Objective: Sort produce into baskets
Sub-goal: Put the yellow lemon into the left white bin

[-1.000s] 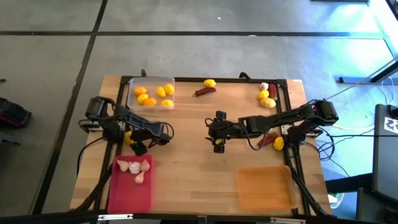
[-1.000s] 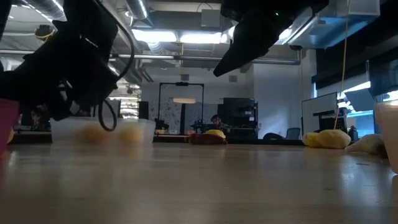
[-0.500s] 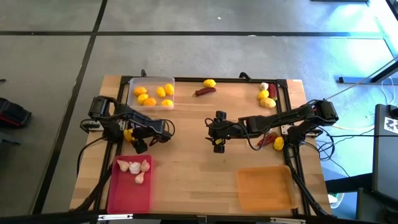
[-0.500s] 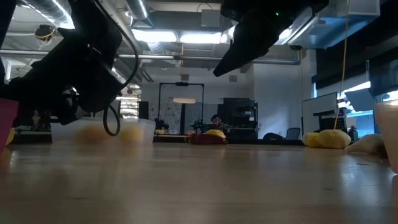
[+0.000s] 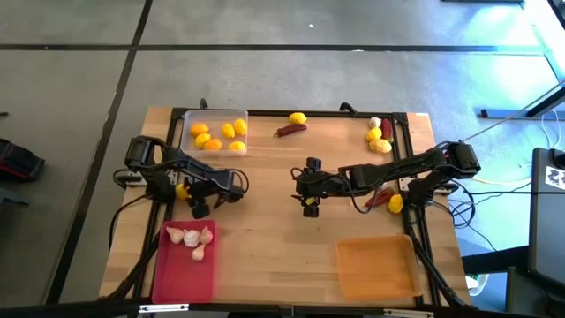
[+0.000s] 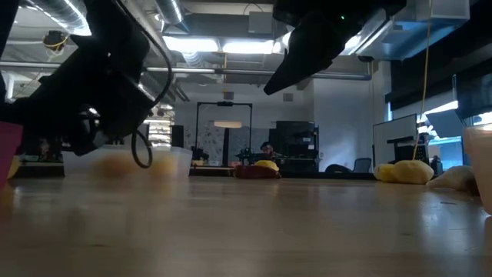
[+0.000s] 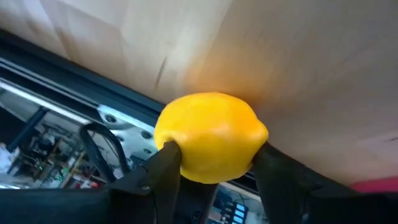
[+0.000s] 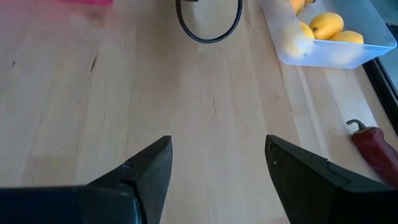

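Observation:
A yellow lemon [image 7: 211, 137] lies by the black rail at the table's left side [image 5: 181, 190], and my left gripper [image 7: 214, 165] [image 5: 187, 198] is shut on it. My right gripper [image 8: 217, 162] hangs open above mid-table [image 5: 309, 205], with nothing between its fingers. The clear basket [image 5: 187, 119] at the far left holds several lemons. In the pink-red basket [image 5: 181, 278] at the near left lie garlic bulbs [image 5: 192, 238]. The orange basket [image 5: 375, 268] sits at the near right. My left gripper pinches the lemon between its two fingers, one on each of two opposite sides [image 7: 177, 152] [image 7: 254, 155]. The fingers slant downward onto it. The lemon sits beside the black rail; whether it is off the wood I cannot tell.
Loose produce lies at the far edge: a lemon [image 5: 297, 117] and a chili [image 5: 290, 130]. At the right edge are lemons [image 5: 380, 144], a garlic bulb [image 5: 375, 122], chilies [image 5: 378, 198] and a potato [image 5: 395, 203]. Bare wood lies between the arms.
My left gripper has rolled a little about its own pointing line over the lemon at the table's left side. The lemon has stayed where it was.

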`<state>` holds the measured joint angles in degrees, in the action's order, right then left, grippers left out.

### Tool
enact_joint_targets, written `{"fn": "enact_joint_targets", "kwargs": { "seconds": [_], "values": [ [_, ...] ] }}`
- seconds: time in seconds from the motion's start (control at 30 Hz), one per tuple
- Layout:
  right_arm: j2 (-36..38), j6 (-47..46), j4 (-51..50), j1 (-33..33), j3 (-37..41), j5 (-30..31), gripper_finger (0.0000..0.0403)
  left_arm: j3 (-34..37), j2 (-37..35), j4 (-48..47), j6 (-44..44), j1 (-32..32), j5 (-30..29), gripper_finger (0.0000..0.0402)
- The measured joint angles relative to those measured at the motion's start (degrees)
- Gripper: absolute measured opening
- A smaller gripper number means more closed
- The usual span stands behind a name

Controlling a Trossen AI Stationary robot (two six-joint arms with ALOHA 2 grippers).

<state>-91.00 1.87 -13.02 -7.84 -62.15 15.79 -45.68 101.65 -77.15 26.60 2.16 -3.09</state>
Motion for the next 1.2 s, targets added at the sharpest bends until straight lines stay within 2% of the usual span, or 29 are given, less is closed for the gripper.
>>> {"fn": "enact_joint_targets", "kwargs": {
  "seconds": [0.23, 0.4, 0.7, 1.0, 1.2],
  "values": [
    [0.00, -0.02, 0.09, -0.02, 0.00, 0.02, 0.0250, -2.76, -1.81, -0.41, -1.15, 0.10, -3.27, 0.0170],
    [0.00, -0.04, 0.09, -0.02, 0.01, 0.02, 0.0250, -3.59, -6.12, -0.91, -0.73, -0.05, -6.15, 0.0169],
    [0.00, -0.07, 0.20, -0.01, 0.01, 0.02, 0.0250, -6.57, -18.67, -0.37, 0.26, -3.30, -8.50, 0.0169],
    [0.00, -0.07, 0.41, -0.02, 0.00, 0.02, 0.0250, -7.53, -33.02, 7.52, -0.12, -9.46, -10.60, 0.0169],
    [0.00, -0.05, 0.61, 0.00, 0.00, 0.02, 0.0250, -7.53, -37.75, 13.46, -0.85, -13.89, -13.70, 0.0169]
  ]
}}
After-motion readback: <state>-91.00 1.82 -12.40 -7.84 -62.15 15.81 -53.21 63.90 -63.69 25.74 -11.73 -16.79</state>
